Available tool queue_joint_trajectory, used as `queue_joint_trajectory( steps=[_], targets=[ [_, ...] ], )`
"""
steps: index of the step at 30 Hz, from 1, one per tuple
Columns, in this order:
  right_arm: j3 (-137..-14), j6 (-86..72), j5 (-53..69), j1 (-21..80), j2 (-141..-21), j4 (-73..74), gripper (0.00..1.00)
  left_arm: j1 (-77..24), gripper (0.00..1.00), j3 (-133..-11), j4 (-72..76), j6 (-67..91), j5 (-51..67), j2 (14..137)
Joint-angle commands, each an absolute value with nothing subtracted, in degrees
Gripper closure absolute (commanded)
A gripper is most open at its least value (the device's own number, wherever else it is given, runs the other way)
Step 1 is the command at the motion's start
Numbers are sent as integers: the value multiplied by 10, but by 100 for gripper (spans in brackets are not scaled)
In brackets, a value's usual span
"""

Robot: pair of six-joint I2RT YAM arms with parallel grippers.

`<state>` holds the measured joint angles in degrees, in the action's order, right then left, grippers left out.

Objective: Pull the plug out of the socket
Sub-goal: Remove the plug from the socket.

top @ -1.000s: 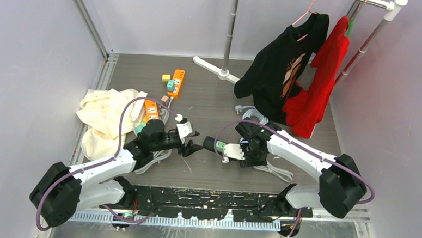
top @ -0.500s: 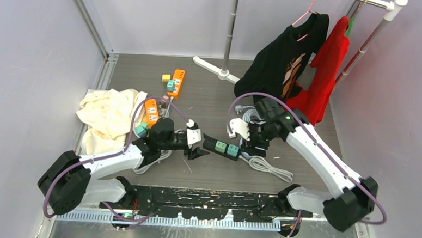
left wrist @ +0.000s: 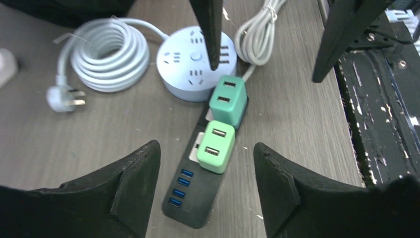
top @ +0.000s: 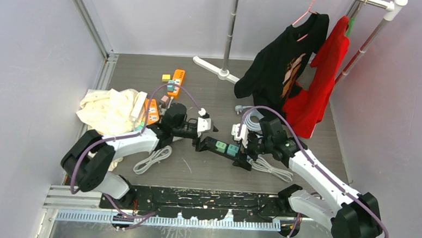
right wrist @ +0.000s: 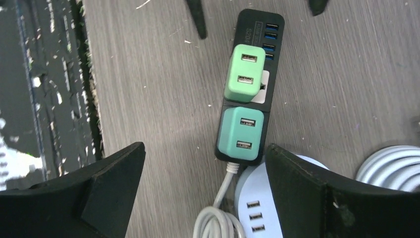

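A black power strip (top: 210, 142), the socket, lies flat on the table with two plugs in it. The light green plug (left wrist: 216, 145) sits nearer its USB end and the teal plug (left wrist: 228, 99) nearer its cord end. My left gripper (left wrist: 205, 148) is open, its fingers either side of the USB end and apart from the strip. My right gripper (right wrist: 205, 148) is open wide at the cord end, just past the teal plug (right wrist: 240, 134) and holding nothing. In the top view the left gripper (top: 202, 136) and right gripper (top: 244, 149) face each other across the strip.
A round white socket hub (right wrist: 267, 198) touches the strip's cord end, with a coiled grey cable (left wrist: 101, 54) beyond it. The strip's white cord (top: 271, 168) lies to the right. Orange strips (top: 176, 82), a cream cloth (top: 108, 113) and hanging shirts (top: 279, 68) stand farther off.
The right gripper let go of the strip, which now lies on the table, lifted, then came down open at the cord end. The left gripper opened wider and moved right over the USB end.
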<state>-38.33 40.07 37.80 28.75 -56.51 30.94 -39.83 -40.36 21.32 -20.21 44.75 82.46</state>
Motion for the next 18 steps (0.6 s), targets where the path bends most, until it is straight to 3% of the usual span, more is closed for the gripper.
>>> queue_joint_trajectory(
  steps=[1,4,14,18],
  targets=[
    [-344,289,392,285,-574,87,8,-399,32,-426,250,-220,501,862],
    [-344,305,399,284,-605,79,20,-399,35,-447,241,-231,518,894],
    [-302,358,380,284,-637,42,35,-399,42,-457,250,-241,540,954],
    [-293,370,376,284,-641,37,47,-399,45,-469,243,-243,542,971]
  ],
)
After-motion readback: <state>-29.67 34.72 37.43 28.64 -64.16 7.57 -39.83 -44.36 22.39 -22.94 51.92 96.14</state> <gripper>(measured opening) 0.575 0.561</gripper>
